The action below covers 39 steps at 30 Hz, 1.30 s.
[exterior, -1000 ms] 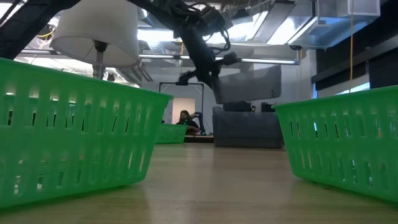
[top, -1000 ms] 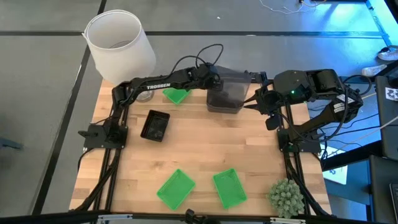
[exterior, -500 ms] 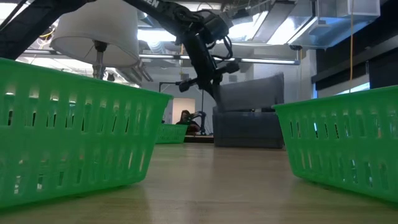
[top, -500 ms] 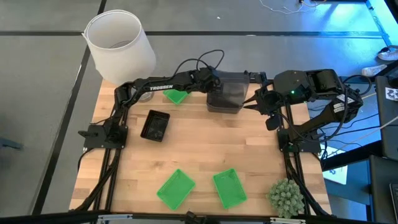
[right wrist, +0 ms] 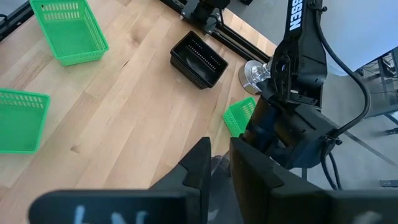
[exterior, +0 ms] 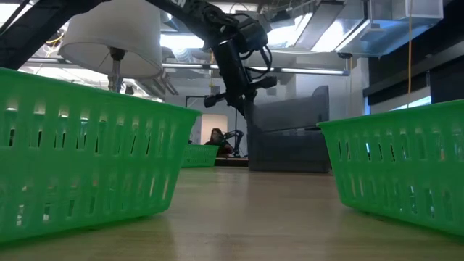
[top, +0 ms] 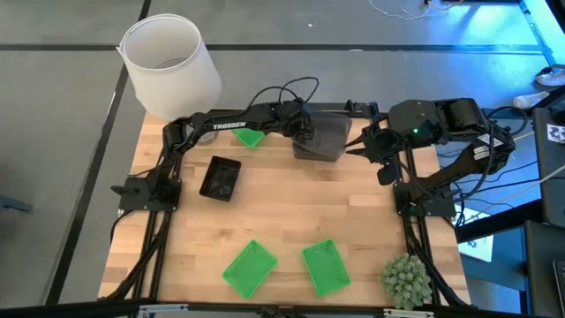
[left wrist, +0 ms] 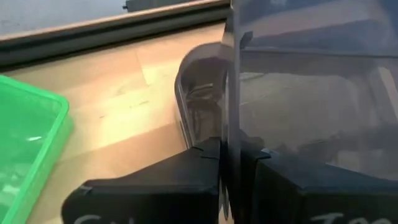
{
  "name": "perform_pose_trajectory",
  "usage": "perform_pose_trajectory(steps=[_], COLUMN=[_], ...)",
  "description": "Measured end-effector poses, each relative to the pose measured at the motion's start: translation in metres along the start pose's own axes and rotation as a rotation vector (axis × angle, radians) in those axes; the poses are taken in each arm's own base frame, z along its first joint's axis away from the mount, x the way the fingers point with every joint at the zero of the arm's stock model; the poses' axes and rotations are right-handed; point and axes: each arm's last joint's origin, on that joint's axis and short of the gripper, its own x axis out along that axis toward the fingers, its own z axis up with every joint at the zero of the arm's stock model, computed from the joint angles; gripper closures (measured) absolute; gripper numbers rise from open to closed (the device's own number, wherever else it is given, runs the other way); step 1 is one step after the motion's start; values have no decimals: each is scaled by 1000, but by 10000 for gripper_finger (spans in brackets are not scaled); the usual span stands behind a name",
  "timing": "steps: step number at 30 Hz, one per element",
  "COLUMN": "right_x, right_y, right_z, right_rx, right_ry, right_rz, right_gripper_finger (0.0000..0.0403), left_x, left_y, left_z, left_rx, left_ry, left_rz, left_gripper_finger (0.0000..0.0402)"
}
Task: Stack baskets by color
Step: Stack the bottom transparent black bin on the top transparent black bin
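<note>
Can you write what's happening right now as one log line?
left gripper: shut on grey basket wall | right gripper: still, high above table | black basket: on table

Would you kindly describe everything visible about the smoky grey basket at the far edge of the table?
The grey basket is rectangular, translucent smoky plastic, and sits at the table's far edge between both arms. The left gripper is shut on its thin wall, and the right gripper is held still high above the table. A green basket lies beside it.

Left arm was extended across the table's far side; left gripper (top: 306,132) was clamped on a grey basket (top: 323,139) wall. Right gripper (top: 360,145) was held still high above the table, fingers partly parted.
</note>
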Motion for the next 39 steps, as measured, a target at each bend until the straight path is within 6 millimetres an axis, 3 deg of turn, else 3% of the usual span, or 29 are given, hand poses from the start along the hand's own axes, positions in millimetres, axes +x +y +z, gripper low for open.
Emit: perform_pose_trajectory(steps=[30, 39], right_x=[0, 0], right_y=[0, 0], right_z=[0, 0], right_rx=[2, 1], right_ry=[0, 5], right_rz=[0, 3], right_gripper_finger=[342, 342], left_x=[1, 2], left_y=[5, 11], left_z=[4, 5], left_rx=[-62, -128], left_ry=[-39, -7], left_rz=[52, 67], left_gripper_finger=[400, 361])
